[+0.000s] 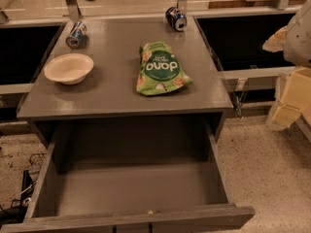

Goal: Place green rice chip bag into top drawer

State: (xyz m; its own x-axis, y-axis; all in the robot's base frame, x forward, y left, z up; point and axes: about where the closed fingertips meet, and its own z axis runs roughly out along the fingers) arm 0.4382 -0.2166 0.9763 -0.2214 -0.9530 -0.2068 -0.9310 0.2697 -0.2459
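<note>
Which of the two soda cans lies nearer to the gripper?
The right can, since the gripper is at the picture's right edge; the left can lies far across.

table [116,98]: chip bag [160,69] right of centre, bowl [69,68] left | back edge: left can [76,34] behind bowl (right can [176,18] behind bag) | drawer [131,218] open in front, below tabletop | gripper [286,106] right, off table

You've got a grey table [112,98] mid-frame on a speckled pale floor [262,169]. Dark recesses [24,47] sit to its L & R, w/ metal posts [70,1] behind. Black cables [24,188] lie on the floor, bottom L. Light's warm, dimmish. The gripper [290,101] is at the R edge, off the table.
</note>
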